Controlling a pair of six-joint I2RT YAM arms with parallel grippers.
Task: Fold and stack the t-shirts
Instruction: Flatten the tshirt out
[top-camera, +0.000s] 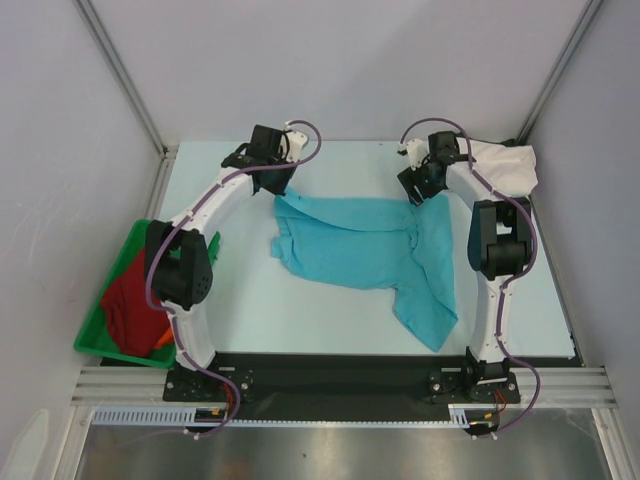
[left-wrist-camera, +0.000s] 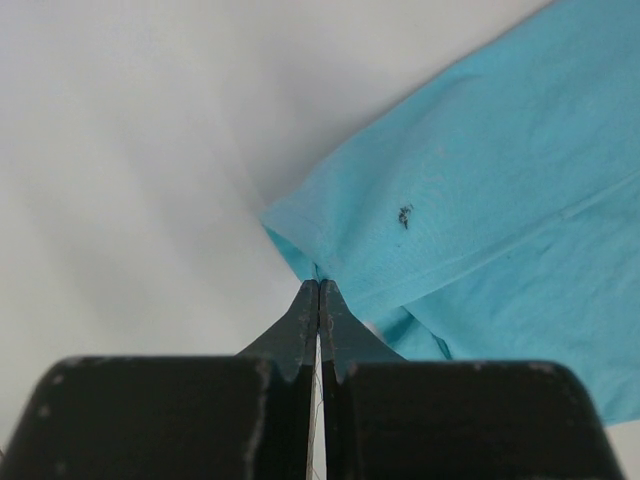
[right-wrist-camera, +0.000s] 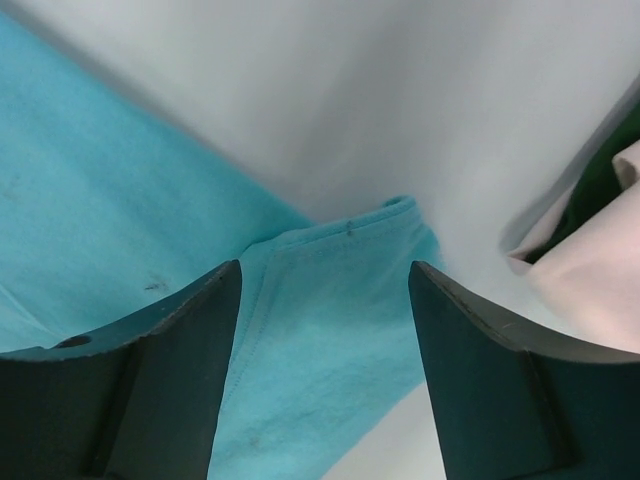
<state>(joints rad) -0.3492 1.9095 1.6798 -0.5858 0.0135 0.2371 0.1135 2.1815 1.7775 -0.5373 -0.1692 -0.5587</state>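
A dark red t-shirt (top-camera: 128, 300) is lying in the green bin (top-camera: 95, 340), well left of the turquoise t-shirt (top-camera: 350, 245). The left gripper (left-wrist-camera: 318, 290), pressed together, is pinching its far-left corner. The right gripper (right-wrist-camera: 324, 266) is hanging spread over its far-right corner, beside a cream-white t-shirt (top-camera: 505, 165).

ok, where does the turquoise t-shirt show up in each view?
Top external: turquoise t-shirt spread mid-table between both arms.
Left wrist: t-shirt fills the right, corner pinched by the shut left end effector.
Right wrist: t-shirt lower left and centre, under the open right end effector.
Shared landmark: the pale table.
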